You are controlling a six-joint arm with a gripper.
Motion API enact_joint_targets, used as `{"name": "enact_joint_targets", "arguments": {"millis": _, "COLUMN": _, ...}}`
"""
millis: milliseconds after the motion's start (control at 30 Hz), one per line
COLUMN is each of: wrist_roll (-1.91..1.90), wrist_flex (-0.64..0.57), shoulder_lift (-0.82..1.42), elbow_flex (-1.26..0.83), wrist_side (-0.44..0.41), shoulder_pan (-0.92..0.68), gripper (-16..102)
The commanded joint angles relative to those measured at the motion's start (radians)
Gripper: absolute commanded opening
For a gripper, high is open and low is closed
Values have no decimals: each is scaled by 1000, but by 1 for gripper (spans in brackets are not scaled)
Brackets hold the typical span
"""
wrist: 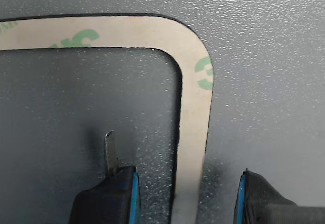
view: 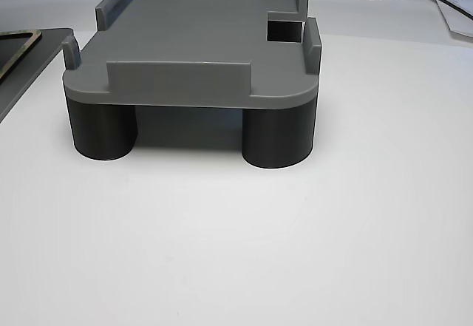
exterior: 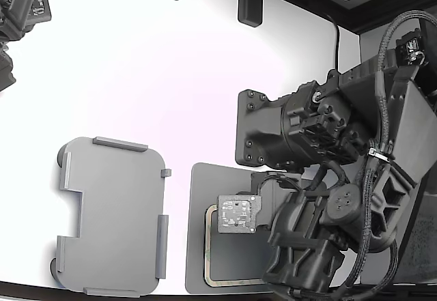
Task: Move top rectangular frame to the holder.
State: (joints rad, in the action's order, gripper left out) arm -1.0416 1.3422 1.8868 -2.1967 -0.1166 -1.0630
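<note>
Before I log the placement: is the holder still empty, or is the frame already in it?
Empty. The holder shows only its bare grey top, and the frame lies flat on the dark mat, between the open gripper tips.

Arm [exterior: 321, 178]: matte black blocky housings, round joint cap with small holes
Cables [exterior: 382, 96]: black braided, tied with a white zip tie
Fingers [wrist: 117, 193]: black, blue-edged pads; one carries a thin metal blade

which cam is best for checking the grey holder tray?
The other view: the light grey plastic holder tray stands in its upper part, showing edge tabs, notch and dark round legs. The exterior view shows its whole outline from above, nothing lying on it. The wrist view does not show it.
</note>
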Motion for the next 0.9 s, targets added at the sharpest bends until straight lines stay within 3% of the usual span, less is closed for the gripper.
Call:
{"name": "enact_joint_targets", "arguments": {"millis": 0, "wrist_roll": 5, "wrist_flex": -8, "shoulder_lift": 37, "elbow_flex": 3, "wrist_side": -6, "shoulder_pan": 15, "gripper": 76}}
{"name": "enact_joint_targets", "arguments": {"millis": 700, "wrist_roll": -6, "wrist_flex": -91, "shoulder_lift": 83, "elbow_flex": -94, "wrist_side": -14, "shoulder_pan": 21, "gripper": 51}}
{"name": "enact_joint_targets", "arguments": {"millis": 867, "wrist_roll": -8, "wrist_flex": -92, "shoulder_lift": 95, "elbow_flex": -110, "wrist_side": -17, "shoulder_pan": 23, "gripper": 32}}
